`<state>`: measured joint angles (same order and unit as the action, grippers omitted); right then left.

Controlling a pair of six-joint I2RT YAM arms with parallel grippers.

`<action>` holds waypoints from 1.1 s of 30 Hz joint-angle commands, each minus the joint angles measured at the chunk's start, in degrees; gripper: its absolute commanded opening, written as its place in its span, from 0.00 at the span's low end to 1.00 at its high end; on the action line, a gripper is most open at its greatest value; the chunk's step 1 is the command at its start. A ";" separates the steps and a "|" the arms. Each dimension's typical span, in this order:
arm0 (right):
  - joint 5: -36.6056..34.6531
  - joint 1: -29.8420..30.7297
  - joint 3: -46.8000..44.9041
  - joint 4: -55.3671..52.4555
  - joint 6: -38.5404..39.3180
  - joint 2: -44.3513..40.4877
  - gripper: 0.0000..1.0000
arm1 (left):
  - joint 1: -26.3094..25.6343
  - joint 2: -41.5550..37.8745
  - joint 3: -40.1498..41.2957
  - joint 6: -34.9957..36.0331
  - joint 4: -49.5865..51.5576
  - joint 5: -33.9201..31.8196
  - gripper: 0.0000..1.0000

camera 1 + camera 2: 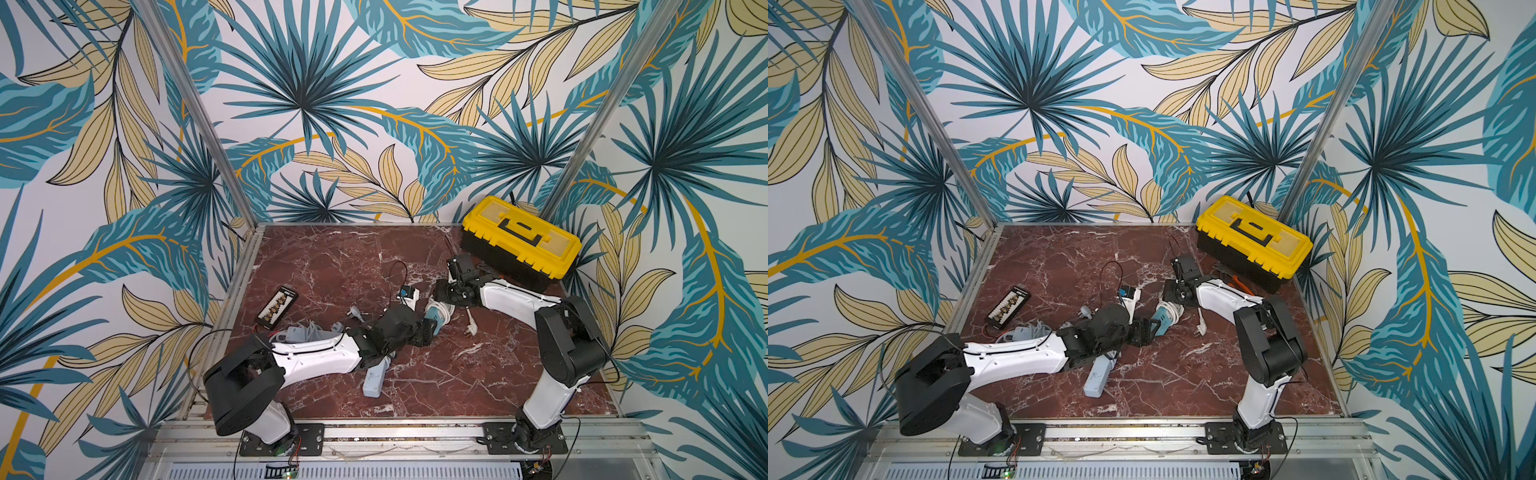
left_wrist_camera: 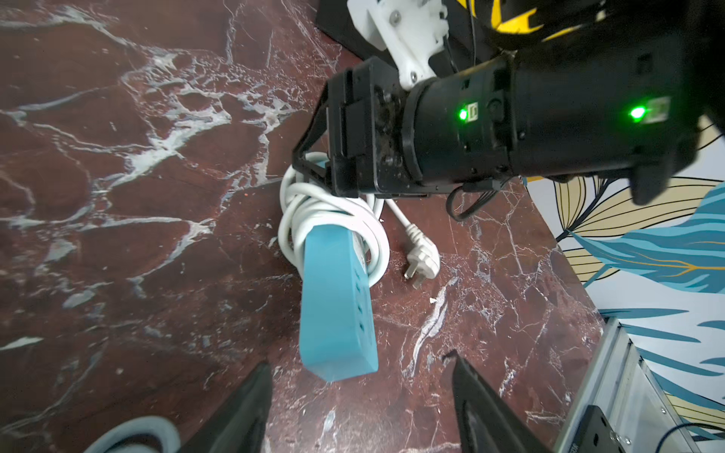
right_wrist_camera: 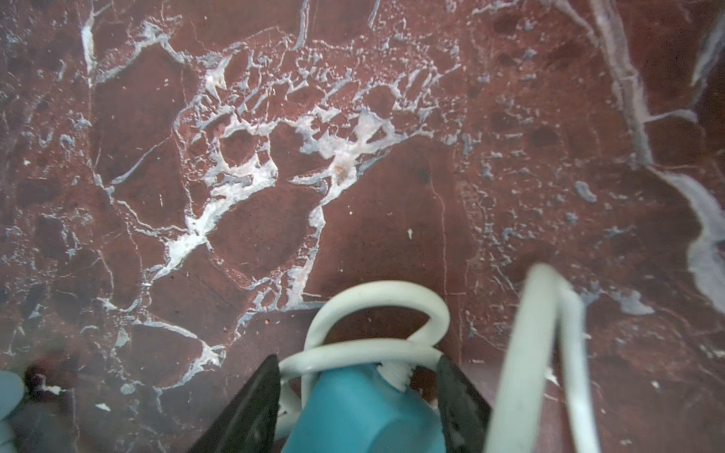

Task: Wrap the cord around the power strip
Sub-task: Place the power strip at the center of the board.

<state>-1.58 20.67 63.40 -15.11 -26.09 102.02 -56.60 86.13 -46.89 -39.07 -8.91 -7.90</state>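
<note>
Two grippers are attending to one teal power strip. The right gripper is gripping the strip's cord end: in its wrist view the teal body is sitting squarely between the jaws, with the white cord looping just ahead of them. I judge that this hold is steadying the strip so the coils are not sliding off. The left gripper is standing with its jaws wide and holding nothing. The strip's free end is lying just ahead of them, apart from both, probably so the arm is free to reach for loose cord.

Counting: one cord is making about four loops, all bunched at the end inside the right jaws. One plug is lying on the table just outside those jaws, its short tail not yet wrapped. Well behind the left jaws, one paler strip is lying under that arm, with one grey bundle and one black case farther back. One yellow toolbox is sitting behind the right jaws.
</note>
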 commanded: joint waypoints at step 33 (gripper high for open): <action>-0.61 0.67 3.90 -11.06 2.39 -4.37 0.78 | 2.20 -6.94 0.88 10.03 6.97 -6.25 0.74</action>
<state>-1.32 21.06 66.06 -23.44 -23.57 98.91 -54.52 79.83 -46.15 -30.13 -2.46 -13.76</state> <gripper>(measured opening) 0.779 0.743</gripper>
